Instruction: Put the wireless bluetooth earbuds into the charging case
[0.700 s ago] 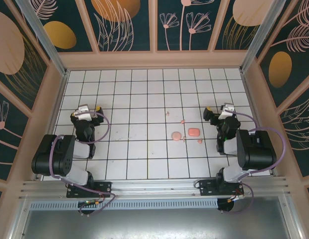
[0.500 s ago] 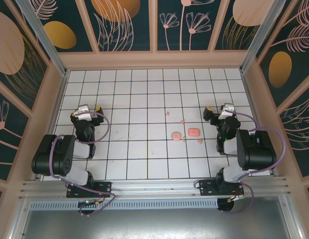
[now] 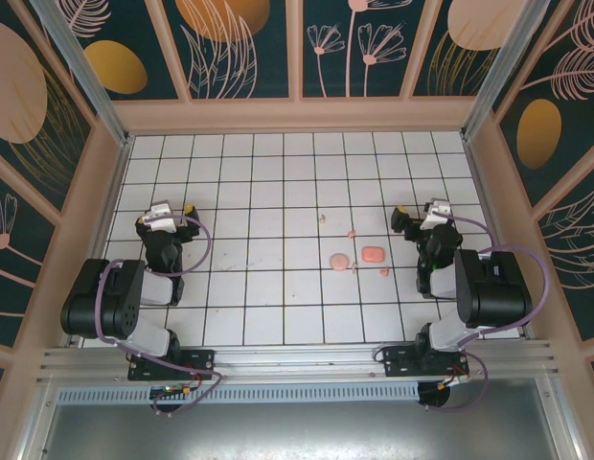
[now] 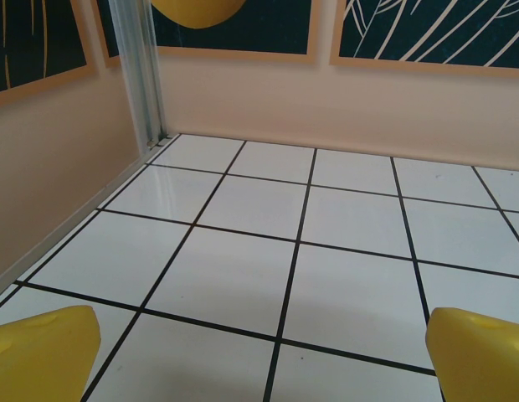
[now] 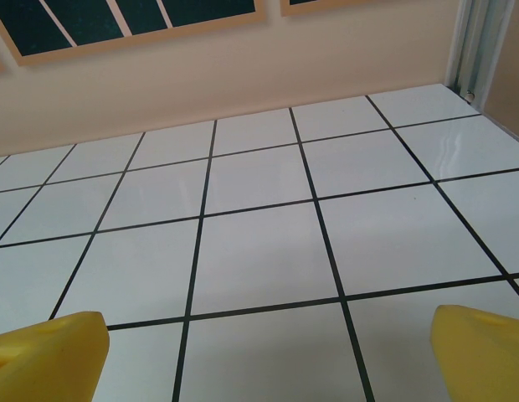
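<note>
The earbuds [image 3: 352, 233] lie as four tiny pale pink bits on the tiled surface [image 3: 259, 307], a little right of its middle. One sits just beyond the salmon rounded block [image 3: 373, 254], which I take to be the charging case. A second bit [image 3: 323, 218] lies further left, toward the far edge. A third bit [image 3: 383, 271] is just beside the block's near right corner. A fourth bit [image 3: 354, 268] is close to the right side of the pale pink round disc [image 3: 339, 261], which rests just left of the block. No bit is in the block, and whether it stands open is too small to tell.

The right gripper [image 5: 264, 356] waits near the right edge, near the cluster. Its jaws are spread wide and hold nothing, with bare tile between the yellow fingertips. The left gripper [image 4: 261, 360] is equally spread and empty near the left edge, well apart from everything.

The step in hand looks like the first reach. The right arm is the better choice, starting with the third bit. It should come straight down and close gently, since such small rounded pieces will likely skid. The left arm could brace the block.
</note>
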